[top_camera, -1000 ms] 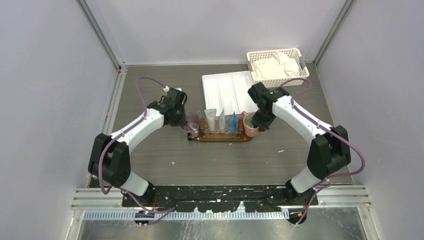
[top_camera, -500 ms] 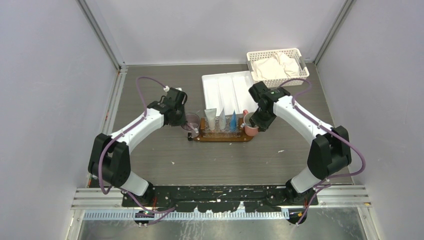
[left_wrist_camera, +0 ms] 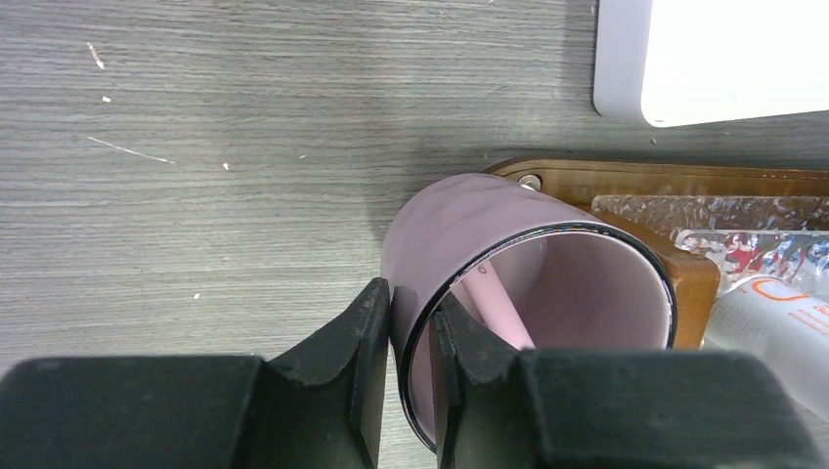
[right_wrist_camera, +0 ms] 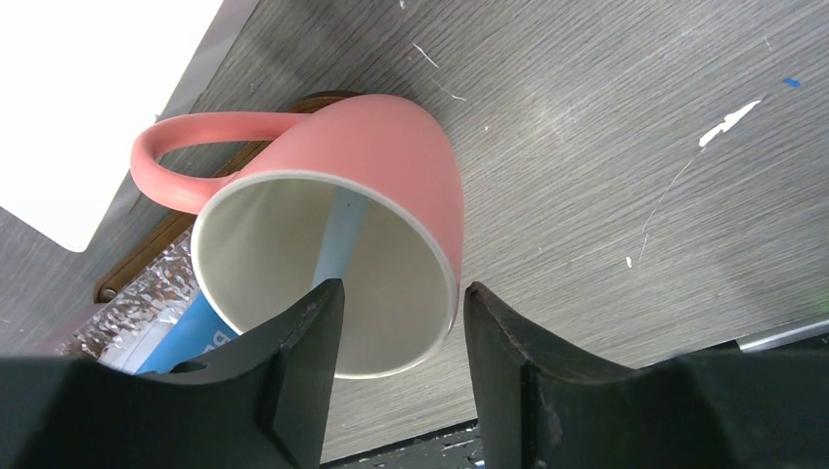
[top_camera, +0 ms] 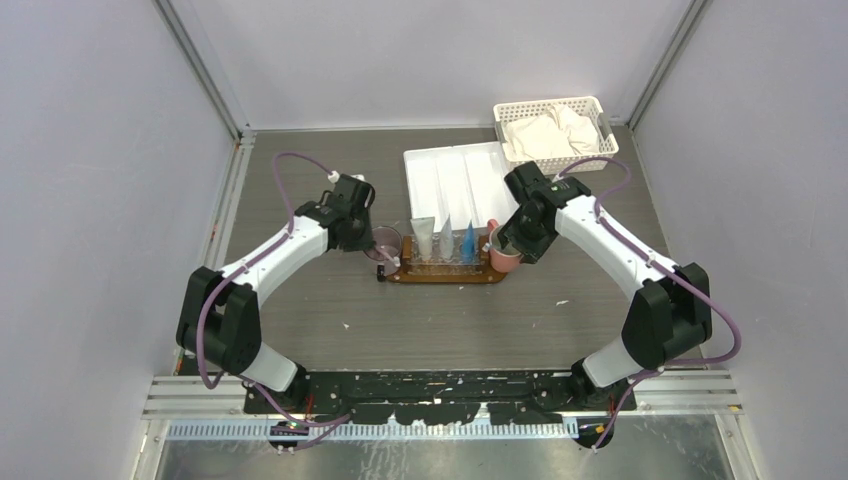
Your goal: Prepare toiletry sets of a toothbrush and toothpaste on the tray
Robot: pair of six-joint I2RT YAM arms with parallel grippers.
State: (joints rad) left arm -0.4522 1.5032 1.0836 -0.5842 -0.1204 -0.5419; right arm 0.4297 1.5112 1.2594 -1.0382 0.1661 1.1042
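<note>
The brown wooden tray [top_camera: 445,274] lies mid-table with three toothpaste tubes, white [top_camera: 421,238], grey-white [top_camera: 445,240] and blue [top_camera: 467,242], standing along it. A lilac cup [left_wrist_camera: 479,230] sits at its left end with a pink toothbrush [left_wrist_camera: 499,308] inside. My left gripper [left_wrist_camera: 411,305] is shut on the cup's rim, one finger inside, one outside. At the right end a pink mug [right_wrist_camera: 391,156] holds a pale blue handle [right_wrist_camera: 342,239]. My right gripper [right_wrist_camera: 403,293] is open, straddling the mug's wall without touching it.
A white divided tray [top_camera: 455,180] lies just behind the wooden tray. A white lattice basket [top_camera: 556,130] with cloths stands at the back right. Grey walls and metal rails bound the table on three sides.
The right gripper has opened and let go of the pink mug's rim, and its arm has shifted slightly right. The left gripper still holds the lilac cup.
</note>
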